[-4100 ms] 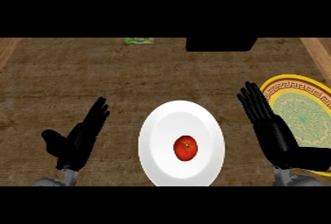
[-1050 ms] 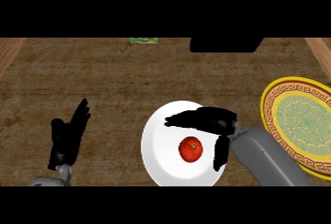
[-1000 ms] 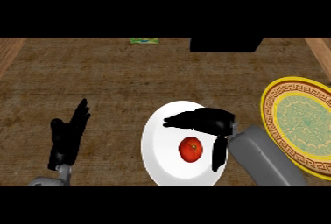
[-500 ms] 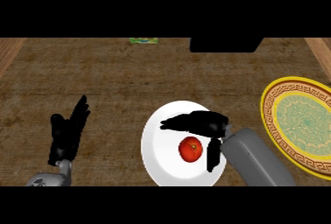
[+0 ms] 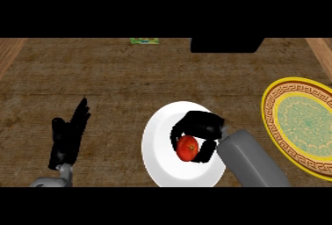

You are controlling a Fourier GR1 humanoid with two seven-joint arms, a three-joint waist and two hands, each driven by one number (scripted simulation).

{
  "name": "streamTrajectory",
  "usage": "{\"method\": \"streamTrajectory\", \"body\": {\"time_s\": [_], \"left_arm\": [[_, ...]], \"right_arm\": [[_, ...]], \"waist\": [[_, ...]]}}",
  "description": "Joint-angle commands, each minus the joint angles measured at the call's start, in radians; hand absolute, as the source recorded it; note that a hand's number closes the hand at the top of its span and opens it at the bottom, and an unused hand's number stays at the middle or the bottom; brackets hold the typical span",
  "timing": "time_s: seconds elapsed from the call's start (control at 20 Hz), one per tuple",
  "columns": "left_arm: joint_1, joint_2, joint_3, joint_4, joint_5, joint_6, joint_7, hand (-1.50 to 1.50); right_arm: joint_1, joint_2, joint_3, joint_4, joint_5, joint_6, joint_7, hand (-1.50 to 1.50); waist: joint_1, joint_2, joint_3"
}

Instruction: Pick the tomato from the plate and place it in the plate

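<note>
Red tomato (image 5: 187, 148) on the white plate (image 5: 157, 154); we now see the right hand (image 5: 201, 125), previously spread above it, curled round it; left hand (image 5: 66, 138) rests open at eight o'clock.

The brown tabletop (image 5: 130, 88) has lighter wooden strips (image 5: 9, 52) along both sides, with a black block (image 5: 227, 44) and green object (image 5: 144, 41) at its far edge.

Saw a counter (image 5: 142, 79) of brown wood, coarse-grained and matt. Noted a white plate (image 5: 159, 145), smooth like glazed ceramic, without strong shine. Found the tomato (image 5: 187, 148) red, smooth-skinned, faintly glossy. Noted the right hand (image 5: 201, 127) and left hand (image 5: 65, 140) in matt black, plastic-looking, and a smooth grey forearm (image 5: 250, 162). Saw the yellow-rimmed plate (image 5: 272, 114) smooth, patterned, matt.
</note>
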Motion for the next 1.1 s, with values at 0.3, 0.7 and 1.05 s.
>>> {"method": "streamTrajectory", "body": {"time_s": [0.3,0.7,1.05], "left_arm": [[0.022,-0.018,0.012,0.005,-0.016,0.01,-0.007,0.0],[0.018,0.008,0.055,0.018,0.004,-0.006,-0.018,0.0],[0.021,-0.017,0.038,0.003,0.005,-0.003,0.003,0.0]], "right_arm": [[0.091,-0.01,-0.187,-0.064,0.065,-0.23,0.254,1.5],[0.264,-0.127,-0.344,-0.425,0.113,-0.362,0.506,1.5],[0.382,-0.12,-0.498,-0.815,0.064,-0.413,0.642,1.5]], "waist": [[-0.042,-0.008,-0.001],[-0.062,-0.013,-0.002],[-0.053,-0.009,-0.001]]}}
